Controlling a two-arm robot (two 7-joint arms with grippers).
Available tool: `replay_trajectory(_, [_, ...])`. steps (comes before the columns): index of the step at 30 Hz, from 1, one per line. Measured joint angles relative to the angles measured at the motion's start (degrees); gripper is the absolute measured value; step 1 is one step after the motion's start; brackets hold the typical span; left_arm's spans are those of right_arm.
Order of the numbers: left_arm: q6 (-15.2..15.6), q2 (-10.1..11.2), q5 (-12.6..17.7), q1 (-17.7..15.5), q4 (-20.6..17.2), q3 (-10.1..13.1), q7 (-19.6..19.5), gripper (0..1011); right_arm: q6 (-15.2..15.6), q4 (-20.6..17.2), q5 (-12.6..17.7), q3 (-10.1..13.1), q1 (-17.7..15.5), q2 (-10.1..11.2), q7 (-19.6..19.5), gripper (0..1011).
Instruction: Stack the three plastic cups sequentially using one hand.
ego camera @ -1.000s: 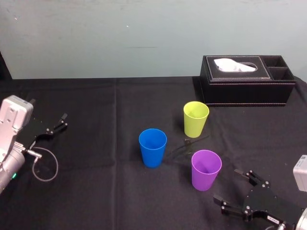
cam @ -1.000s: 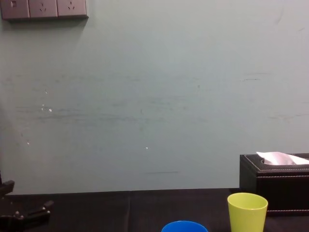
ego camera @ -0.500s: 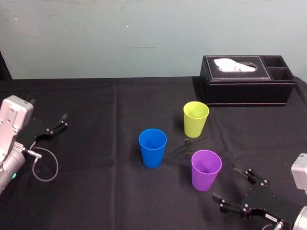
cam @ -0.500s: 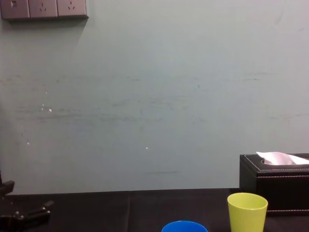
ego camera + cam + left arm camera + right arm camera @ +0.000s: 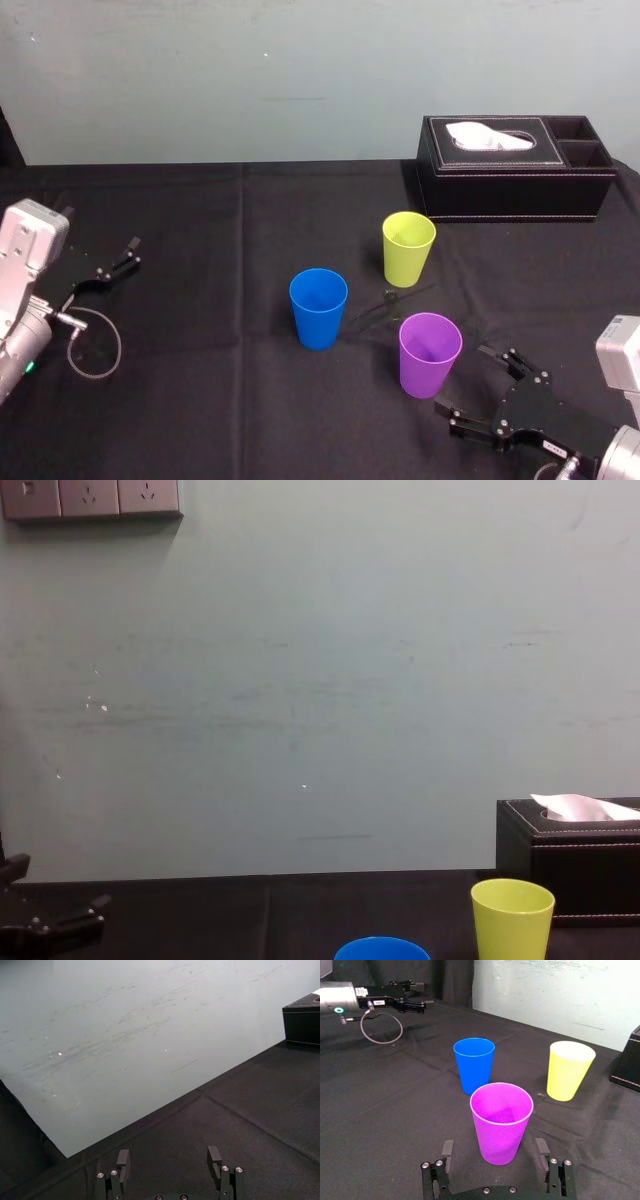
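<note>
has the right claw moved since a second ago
Yes. The right claw has crept forward and to the left toward the purple cup, which has stayed put, so the gap between them is smaller.

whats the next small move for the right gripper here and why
Probably ease the right gripper forward until its open jaws straddle the purple cup, then close. The cup stands upright and unstacked, just ahead of the jaws and centred between them in the right wrist view. The left gripper sits parked far to the left.

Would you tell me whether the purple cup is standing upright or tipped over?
Upright: the purple cup stands on its base, open rim facing up.
</note>
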Motion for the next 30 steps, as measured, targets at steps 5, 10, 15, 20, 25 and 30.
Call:
replay_trajectory(5, [0.00,0.00,0.00,0.00,0.00,0.00,0.00,1010,0.21,0.32,-0.03,-0.44,0.60,-0.43,-0.08,1002])
replay_trajectory(10, [0.00,0.00,0.00,0.00,0.00,0.00,0.00,1010,0.36,0.58,-0.29,-0.90,1.22,-0.91,-0.38,1002])
replay_trajectory(15, [0.00,0.00,0.00,0.00,0.00,0.00,0.00,1010,0.59,0.83,-0.41,-1.09,1.75,-1.39,-0.87,1002])
replay_trajectory(20, [0.00,0.00,0.00,0.00,0.00,0.00,0.00,1010,0.92,1.06,-0.44,-1.24,2.36,-1.81,-1.15,1002])
replay_trajectory(25, [0.00,0.00,0.00,0.00,0.00,0.00,0.00,1010,1.33,1.38,-0.54,-1.64,3.03,-2.06,-1.19,1002])
replay_trajectory(30, [0.00,0.00,0.00,0.00,0.00,0.00,0.00,1010,1.60,1.89,-0.76,-2.01,3.62,-2.26,-1.23,1002])
